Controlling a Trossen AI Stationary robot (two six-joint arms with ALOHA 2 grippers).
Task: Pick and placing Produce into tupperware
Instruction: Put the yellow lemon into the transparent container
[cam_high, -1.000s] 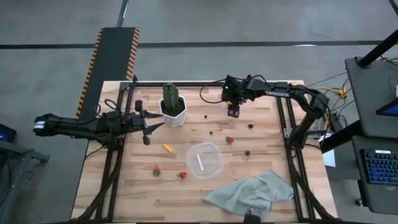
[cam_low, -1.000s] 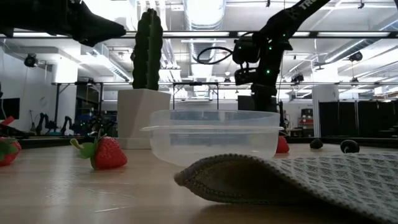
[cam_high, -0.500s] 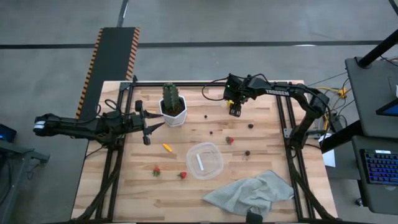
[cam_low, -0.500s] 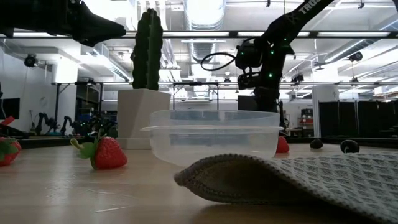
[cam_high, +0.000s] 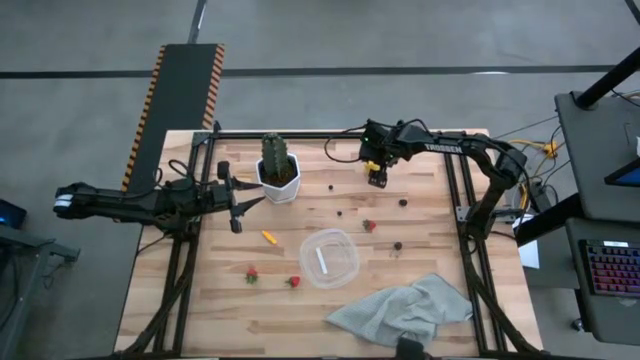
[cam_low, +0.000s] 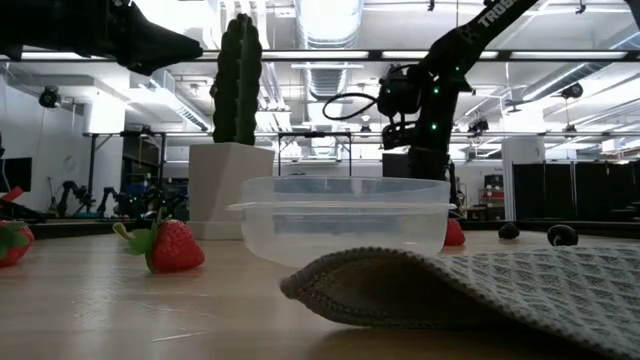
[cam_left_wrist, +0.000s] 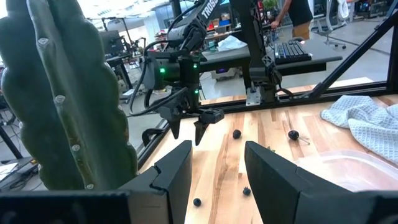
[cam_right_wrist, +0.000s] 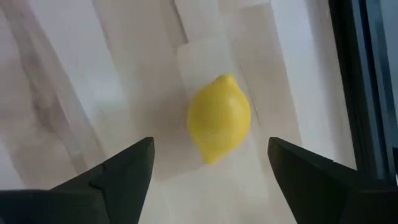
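Observation:
A yellow lemon (cam_right_wrist: 219, 118) lies on the wood near the table's far edge. My right gripper (cam_high: 377, 179) (cam_right_wrist: 210, 144) hangs open above it and points down, one finger on either side, touching nothing. In the high view the gripper partly hides the lemon. The clear tupperware (cam_high: 329, 258) (cam_low: 340, 215) stands on its base at mid-table. On the wood lie three strawberries (cam_high: 251, 273) (cam_high: 293, 282) (cam_high: 369, 226), a carrot piece (cam_high: 268, 237) and several dark berries (cam_high: 404, 200). My left gripper (cam_high: 234, 198) (cam_left_wrist: 214, 174) waits open at the table's left edge.
The green cactus in its white pot (cam_high: 277, 168) stands at the far left, close to my left gripper. A grey-green cloth (cam_high: 405, 310) lies crumpled at the near right. Black frame rails (cam_high: 455, 190) run along the table's left and right sides.
My right gripper has stayed open over the far part of the table. In the low view its wrist has sunk slightly. The produce and the tupperware have kept their places.

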